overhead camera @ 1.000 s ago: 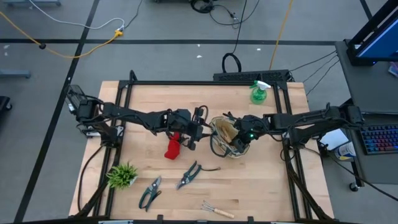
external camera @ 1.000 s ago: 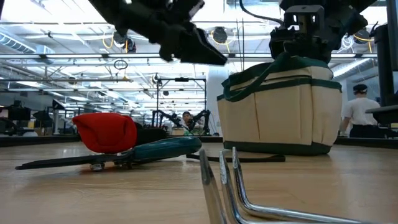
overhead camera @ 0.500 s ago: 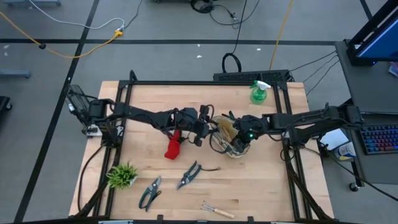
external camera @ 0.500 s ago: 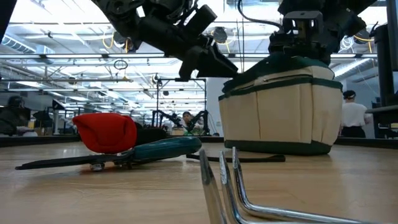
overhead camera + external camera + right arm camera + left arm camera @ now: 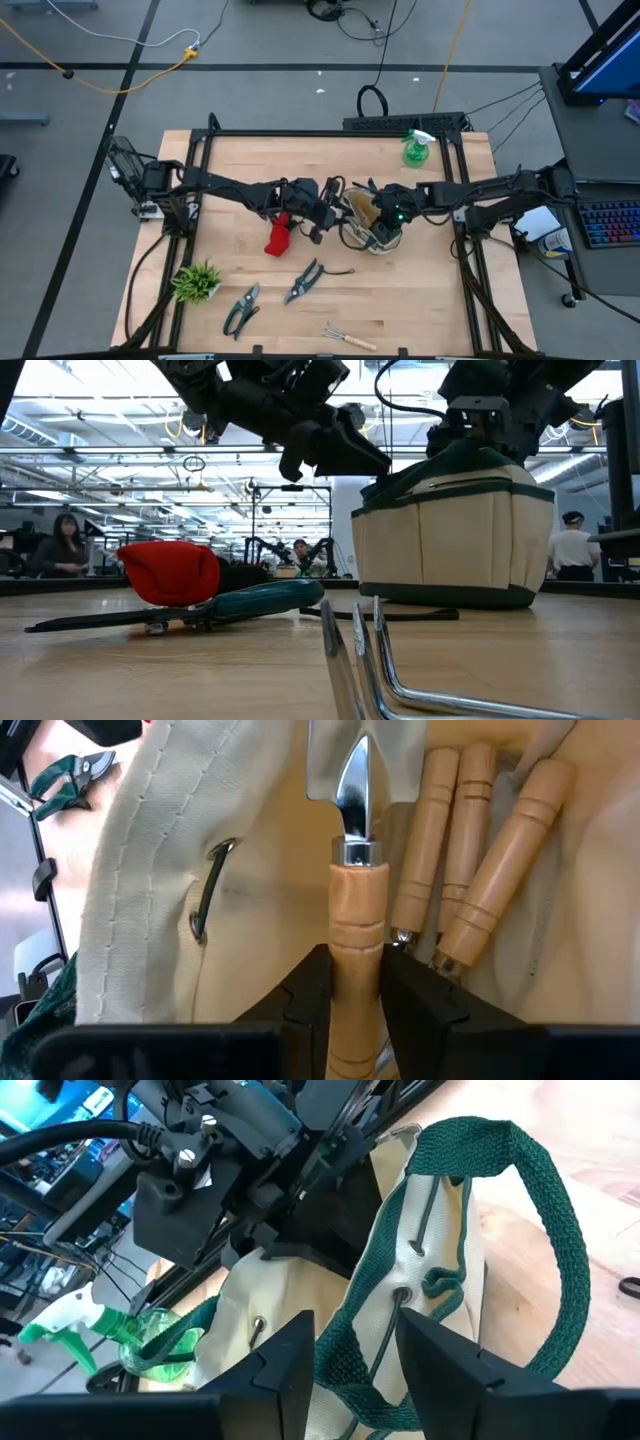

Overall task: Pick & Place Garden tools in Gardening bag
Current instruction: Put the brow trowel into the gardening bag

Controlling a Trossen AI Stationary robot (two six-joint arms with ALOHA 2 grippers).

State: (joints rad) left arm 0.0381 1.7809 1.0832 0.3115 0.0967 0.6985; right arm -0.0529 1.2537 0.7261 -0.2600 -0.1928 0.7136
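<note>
Fingers (image 5: 310,995) clamp trowel handle (image 5: 356,930) inside gardening bag (image 5: 160,870).

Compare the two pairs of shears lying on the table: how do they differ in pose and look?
The shears nearer the plant tuft have teal-green handles, lying close together. The other shears, nearer the gardening bag, look darker, and one long thin piece sticks out sideways from them. Both lie flat on the wooden table, at a similar slant, untouched by either pincer.
</note>
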